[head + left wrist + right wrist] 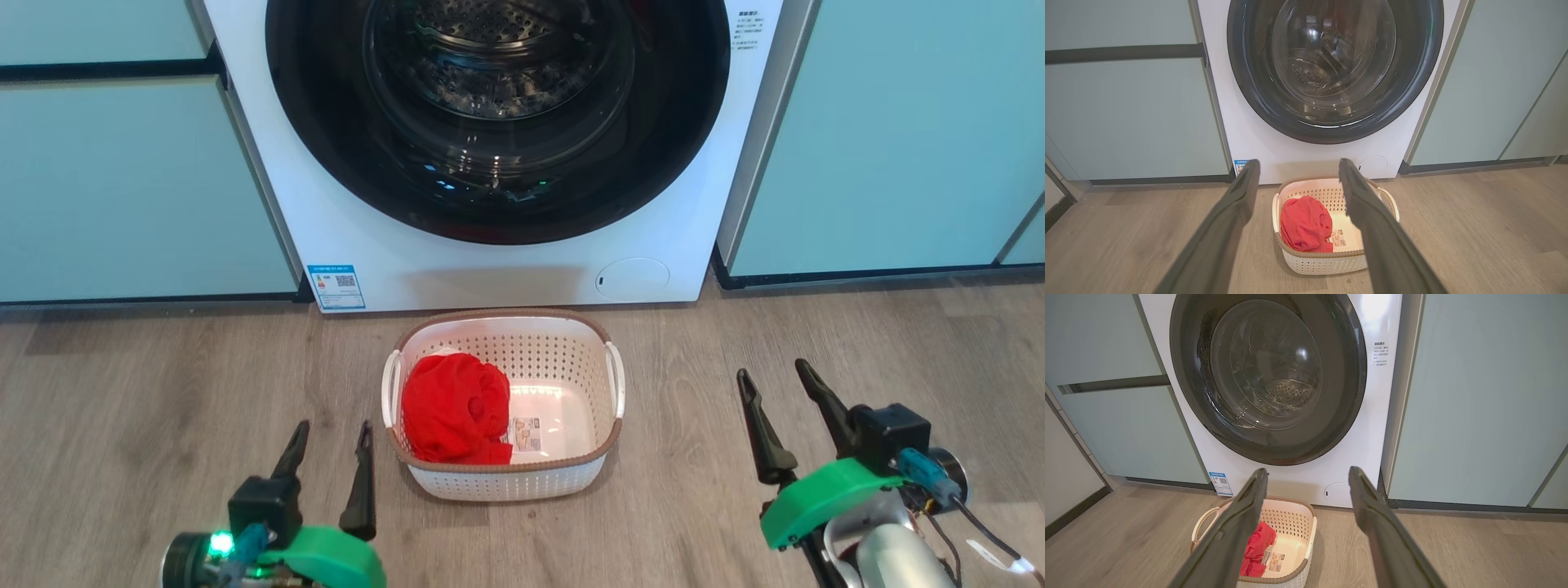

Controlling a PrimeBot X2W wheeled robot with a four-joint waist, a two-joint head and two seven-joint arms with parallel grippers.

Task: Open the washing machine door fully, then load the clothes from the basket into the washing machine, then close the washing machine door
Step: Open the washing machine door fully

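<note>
A: Done so far?
B: Nothing yet; washing machine door [498,114] shut; clothes [453,408] heaped at the left of the basket [571,328], on the floor [163,408] before the washing machine [490,273].
A: End effectors?
B: Left end effector [335,426] spread wide, empty; right end effector [771,369] likewise; opening, loading, closing all left.

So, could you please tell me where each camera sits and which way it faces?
Head: on the head, facing forward and down at door and basket; left tool and right tool show.
Left wrist: left arm, facing the door along its fingers.
Right wrist: right arm, facing the door along its fingers.
Shared: clothes in basket.
</note>
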